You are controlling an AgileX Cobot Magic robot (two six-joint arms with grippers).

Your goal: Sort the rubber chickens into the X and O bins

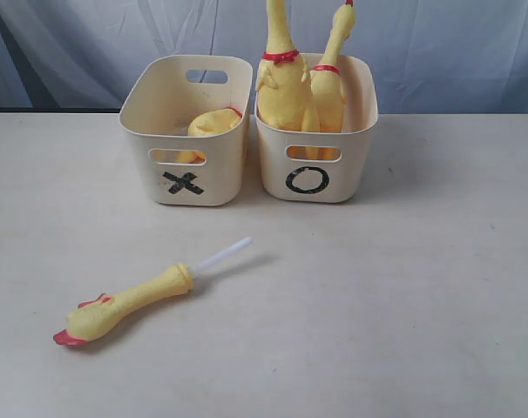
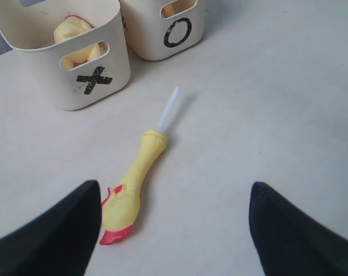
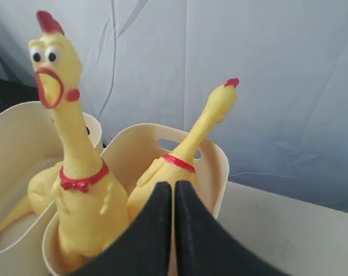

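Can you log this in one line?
cream X tub: headless yellow rubber chicken; cream O tub: two whole rubber chickens; table: chicken piece with white tube; left pincer open; right pincer shut

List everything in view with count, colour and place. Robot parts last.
table: one, off-white, under everything.
backdrop: one, blue-grey cloth, behind the bins.
X bin: one, cream, the left bin.
O bin: one, cream, the right bin.
whole chickens: two, yellow with red collars, upright in the O bin.
headless body: one, yellow, in the X bin.
loose chicken piece: one, yellow and red with white tube, on the table before the X bin.
left gripper: one, black, open, facing the loose chicken piece.
right gripper: one, black, shut, facing the O bin.
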